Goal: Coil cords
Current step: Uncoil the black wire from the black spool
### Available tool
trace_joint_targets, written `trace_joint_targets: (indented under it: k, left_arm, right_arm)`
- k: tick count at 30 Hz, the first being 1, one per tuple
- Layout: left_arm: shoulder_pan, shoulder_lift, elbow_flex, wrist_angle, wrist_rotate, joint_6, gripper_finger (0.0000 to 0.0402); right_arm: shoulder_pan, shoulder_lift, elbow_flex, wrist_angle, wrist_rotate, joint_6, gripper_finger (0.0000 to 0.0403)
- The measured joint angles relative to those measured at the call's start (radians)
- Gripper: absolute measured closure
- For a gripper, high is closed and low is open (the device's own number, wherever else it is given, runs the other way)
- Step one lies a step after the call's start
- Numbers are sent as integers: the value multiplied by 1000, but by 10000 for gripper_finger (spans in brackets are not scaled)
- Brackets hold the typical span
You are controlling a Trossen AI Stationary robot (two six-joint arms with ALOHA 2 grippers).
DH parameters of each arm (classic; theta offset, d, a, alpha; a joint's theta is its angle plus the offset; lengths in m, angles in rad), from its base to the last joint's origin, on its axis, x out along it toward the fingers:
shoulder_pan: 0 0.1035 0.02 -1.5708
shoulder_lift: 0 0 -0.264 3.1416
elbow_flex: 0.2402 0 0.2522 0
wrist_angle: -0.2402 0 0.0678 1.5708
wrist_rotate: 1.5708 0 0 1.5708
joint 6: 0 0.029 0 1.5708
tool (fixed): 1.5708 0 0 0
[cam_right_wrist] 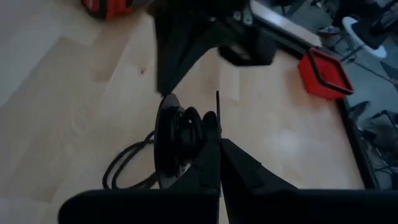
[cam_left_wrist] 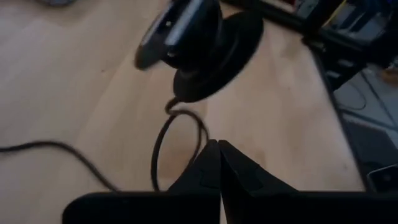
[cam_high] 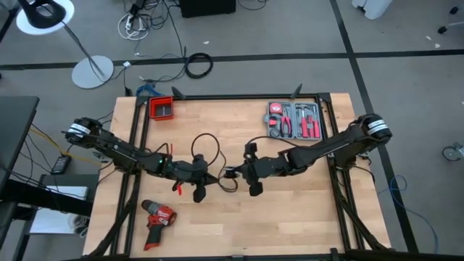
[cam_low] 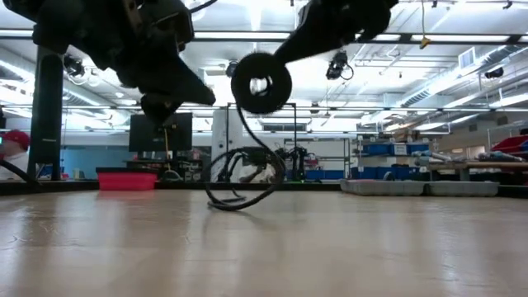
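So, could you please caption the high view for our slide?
Both pincers, left and right, meet mid-table over the thin black cord.

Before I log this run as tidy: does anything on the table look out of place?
Only the cord looks untidy: it sprawls in loose, uneven loops on the wooden table between the left hand and the right hand, part of it lifted off the surface. The red drill lies on its side near the front edge.

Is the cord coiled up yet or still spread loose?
Still loose: the cord sprawls in open loops on the table between both grippers.
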Motion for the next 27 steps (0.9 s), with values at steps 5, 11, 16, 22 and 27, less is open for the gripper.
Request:
trace_joint_targets:
  k: [5,11,16,22,27]
  left_arm:
    - [0,0,0,19,-45,-5,395]
    - [2,0,0,20,-62,-3,379]
    - [4,0,0,52,-62,7,377]
    - [19,0,0,190,-62,88,377]
    - [27,0,1,289,-62,177,377]
  right_arm:
    - [0,-57,0,-47,45,4,402]
    - [1,-172,0,-49,55,4,402]
    - [-11,-285,1,-15,32,-20,403]
    - [-21,-388,1,99,-71,-60,403]
    - [-20,-431,1,178,-136,-79,403]
